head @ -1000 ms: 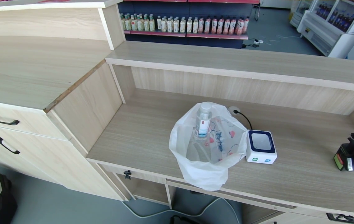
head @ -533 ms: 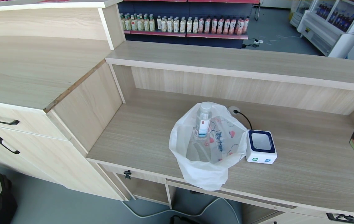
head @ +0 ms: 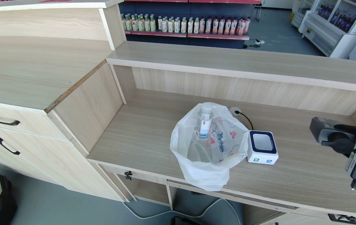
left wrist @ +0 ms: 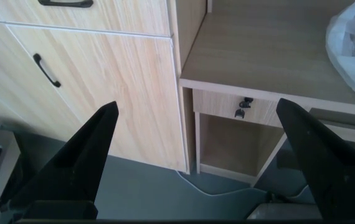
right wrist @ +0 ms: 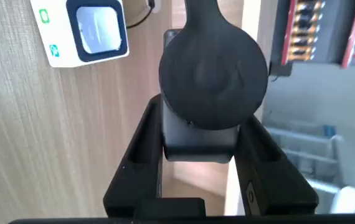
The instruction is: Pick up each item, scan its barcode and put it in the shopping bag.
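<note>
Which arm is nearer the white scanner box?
Right. The right gripper is right of the white, blue-topped scanner box; the left gripper is off the wooden counter, left of the white plastic bag.

wooden counter | drawers at left | bottle shelf behind | drinks cooler far right

— Where's the bag?
— The white plastic bag stands open on the counter, with a clear bottle upright inside (white cap on).
— The scanner?
— The scanner is a white box with a dark-rimmed window, just beside the bag on the right.
— Anything else?
— A black item with a round top, clamped in the right gripper above the counter.
</note>
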You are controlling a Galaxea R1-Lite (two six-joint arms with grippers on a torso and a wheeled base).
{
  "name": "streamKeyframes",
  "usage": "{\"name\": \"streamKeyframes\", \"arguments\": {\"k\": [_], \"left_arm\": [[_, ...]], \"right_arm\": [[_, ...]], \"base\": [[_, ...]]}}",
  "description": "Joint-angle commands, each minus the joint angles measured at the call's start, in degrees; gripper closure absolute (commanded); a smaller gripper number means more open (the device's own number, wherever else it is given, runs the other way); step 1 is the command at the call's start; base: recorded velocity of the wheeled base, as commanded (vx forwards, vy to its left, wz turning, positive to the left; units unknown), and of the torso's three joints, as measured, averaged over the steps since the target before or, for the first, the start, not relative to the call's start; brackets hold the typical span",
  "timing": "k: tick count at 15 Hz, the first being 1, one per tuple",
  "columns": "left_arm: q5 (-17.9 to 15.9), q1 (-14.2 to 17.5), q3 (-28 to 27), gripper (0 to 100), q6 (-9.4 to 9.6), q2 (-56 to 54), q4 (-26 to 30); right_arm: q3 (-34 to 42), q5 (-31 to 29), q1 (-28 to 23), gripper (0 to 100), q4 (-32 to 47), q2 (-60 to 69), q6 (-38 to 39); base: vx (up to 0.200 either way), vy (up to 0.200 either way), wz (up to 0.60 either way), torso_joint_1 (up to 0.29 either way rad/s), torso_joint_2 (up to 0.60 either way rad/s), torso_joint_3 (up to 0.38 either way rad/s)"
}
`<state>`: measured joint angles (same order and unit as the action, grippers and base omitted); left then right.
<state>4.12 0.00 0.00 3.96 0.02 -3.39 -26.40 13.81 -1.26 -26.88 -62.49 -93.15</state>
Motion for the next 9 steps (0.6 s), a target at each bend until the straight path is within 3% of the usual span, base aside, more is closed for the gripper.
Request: {"name": "streamKeyframes", "arguments": {"k": [1,3,5,9], "left_arm": [[0.0,0.0,0.0,0,-0.01,0.0,0.0],[0.0,0.0,0.0,0,-0.01,0.0,0.0],[0.0,0.0,0.0,0,-0.01,0.0,0.0],[0.0,0.0,0.0,0,-0.01,0.0,0.0]], "right_arm": [[0.7,0.3,11.2,100,-3.4,7.7,-13.3],[0.4,0.9,16.5,100,-8.9,6.0,-24.5],[-0.1,1.0,22.6,100,-14.3,5.6,-30.5],[-2.2,1.6,33.7,100,-17.4,6.4,-39.6]], "base": [[0.0,0.0,0.0,0.0,0.0,0.0],[0.0,0.0,0.0,0.0,0.0,0.0],[0.0,0.0,0.0,0.0,0.0,0.0],[0.0,0.0,0.0,0.0,0.0,0.0]]}}
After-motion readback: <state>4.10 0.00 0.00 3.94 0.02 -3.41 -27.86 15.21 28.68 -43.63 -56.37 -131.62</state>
